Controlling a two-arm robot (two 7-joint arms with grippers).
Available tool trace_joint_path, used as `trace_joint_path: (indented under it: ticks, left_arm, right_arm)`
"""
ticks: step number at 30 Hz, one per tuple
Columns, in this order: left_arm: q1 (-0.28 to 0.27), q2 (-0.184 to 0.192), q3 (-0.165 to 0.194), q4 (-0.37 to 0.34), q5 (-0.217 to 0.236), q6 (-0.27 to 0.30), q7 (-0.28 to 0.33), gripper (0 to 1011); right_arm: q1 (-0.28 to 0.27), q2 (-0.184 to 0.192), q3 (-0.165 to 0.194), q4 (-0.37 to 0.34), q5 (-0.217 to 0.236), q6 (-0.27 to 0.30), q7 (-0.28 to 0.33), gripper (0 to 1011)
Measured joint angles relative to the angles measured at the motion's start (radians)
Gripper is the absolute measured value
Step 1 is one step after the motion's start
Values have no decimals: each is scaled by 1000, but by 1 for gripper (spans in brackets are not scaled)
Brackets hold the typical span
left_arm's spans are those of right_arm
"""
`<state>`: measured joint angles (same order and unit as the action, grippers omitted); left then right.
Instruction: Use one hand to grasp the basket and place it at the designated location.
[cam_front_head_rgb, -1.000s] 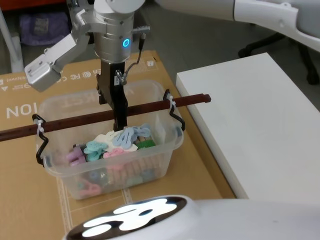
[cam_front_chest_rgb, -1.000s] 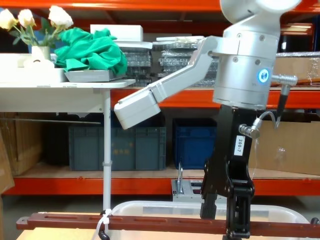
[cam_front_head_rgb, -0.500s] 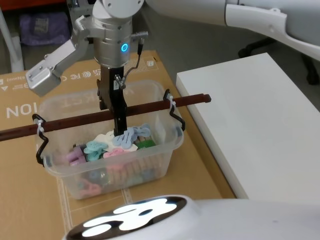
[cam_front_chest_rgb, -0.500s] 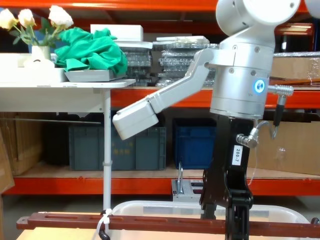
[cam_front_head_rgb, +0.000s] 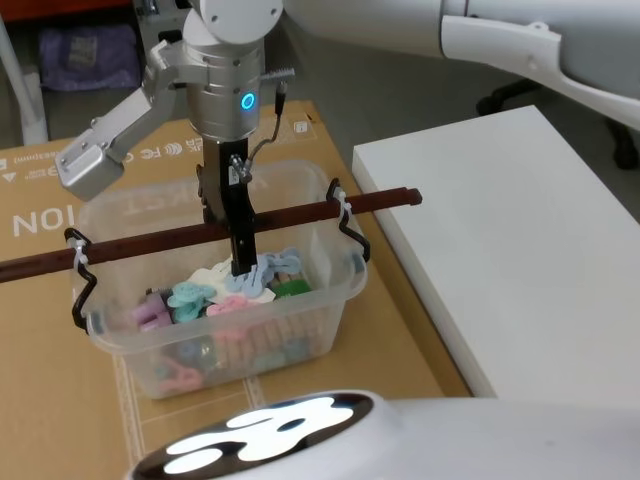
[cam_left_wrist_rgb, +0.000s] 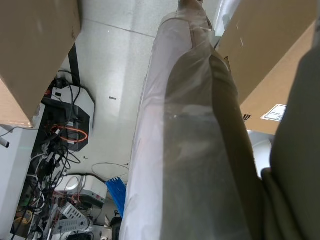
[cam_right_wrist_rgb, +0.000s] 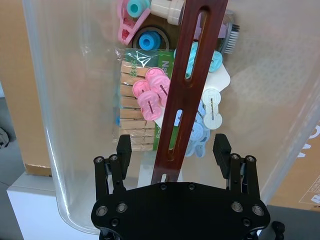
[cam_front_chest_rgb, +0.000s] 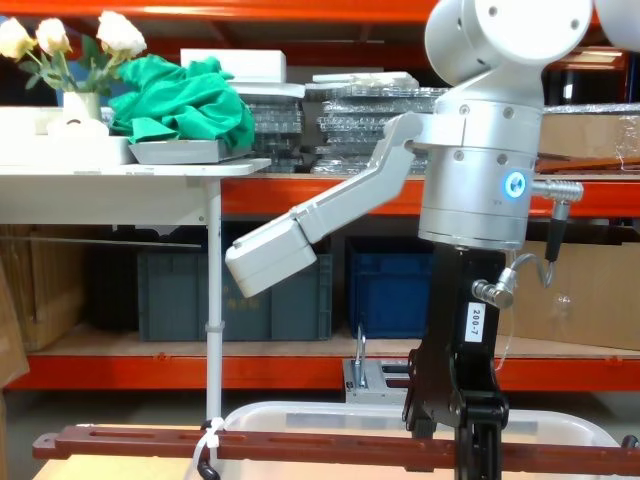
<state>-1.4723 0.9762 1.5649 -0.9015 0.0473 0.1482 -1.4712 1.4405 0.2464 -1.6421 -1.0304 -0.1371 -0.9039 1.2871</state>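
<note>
Right gripper (cam_front_head_rgb: 242, 260) comes down from above over the middle of the basket (cam_front_head_rgb: 250, 348), arm reaching in from the upper right of the head view. In the right wrist view the gripper (cam_right_wrist_rgb: 172, 143) is spread wide, one black finger on each side of the reddish-brown slotted handle (cam_right_wrist_rgb: 193, 75), with a clear gap on both sides and no contact with the bar. In the head view the fingers straddle the handle (cam_front_head_rgb: 150, 243) and dip past it into the tub, tips just above the contents. Chest view: gripper (cam_front_chest_rgb: 468, 450) hangs vertical, crossing the handle (cam_front_chest_rgb: 300, 445) above the whitish rim (cam_front_chest_rgb: 330, 412). The basket sits upright on a brown cardboard sheet (cam_front_head_rgb: 40, 400), just left of the white table (cam_front_head_rgb: 520, 250) and not on it. The handle lies roughly level across the tub on its black pivots, both ends sticking out past the rim. Inside is a pile of pink and blue clothes pegs (cam_front_head_rgb: 200, 295) plus a pack of wooden pegs (cam_right_wrist_rgb: 135, 115), seen through the translucent wall (cam_right_wrist_rgb: 60, 125).
</note>
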Motion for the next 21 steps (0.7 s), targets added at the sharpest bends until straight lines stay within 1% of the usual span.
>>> trace_joint_path:
  ticks: [2, 3, 4, 5, 7, 10, 12, 13, 14, 16, 17, 18, 19, 20, 21]
  left_arm:
    - [0, 0, 0, 0, 0, 0, 0, 0]
    - [0, 0, 0, 0, 0, 0, 0, 0]
    - [0, 0, 0, 0, 0, 0, 0, 0]
    - [0, 0, 0, 0, 0, 0, 0, 0]
    - [0, 0, 0, 0, 0, 0, 0, 0]
    - [0, 0, 0, 0, 0, 0, 0, 0]
    - [0, 0, 0, 0, 0, 0, 0, 0]
    - [0, 0, 0, 0, 0, 0, 0, 0]
    - [0, 0, 0, 0, 0, 0, 0, 0]
    - [0, 0, 0, 0, 0, 0, 0, 0]
    - [0, 0, 0, 0, 0, 0, 0, 0]
    - [0, 0, 0, 0, 0, 0, 0, 0]
    - [0, 0, 0, 0, 0, 0, 0, 0]
    - [0, 0, 0, 0, 0, 0, 0, 0]
    - [0, 0, 0, 0, 0, 0, 0, 0]
  right_arm:
    - [0, 1, 0, -1, 0, 0, 0, 979]
    - [0, 1, 1, -1, -1, 0, -1, 948]
    - [0, 1, 1, -2, -1, 0, -1, 948]
    - [0, 2, 1, -2, -1, 0, -1, 908]
    - [0, 2, 2, -3, -1, 0, -2, 880]
    - [0, 3, 2, -4, -1, 0, -3, 755]
    - [0, 3, 3, -4, -1, 0, -3, 700]
    - [0, 3, 3, -4, -1, 0, -3, 700]
    - [1, 4, 3, -4, -2, 0, -3, 641]
    - [1, 4, 3, -5, -2, 0, -4, 572]
    - [1, 4, 3, -5, -2, 0, -4, 554]
    - [1, 4, 3, -5, -2, 0, -4, 510]
    - [1, 4, 3, -5, -2, 0, -4, 496]
    - [1, 4, 3, -5, -2, 0, -4, 449]
    - [1, 4, 3, -5, -2, 0, -4, 436]
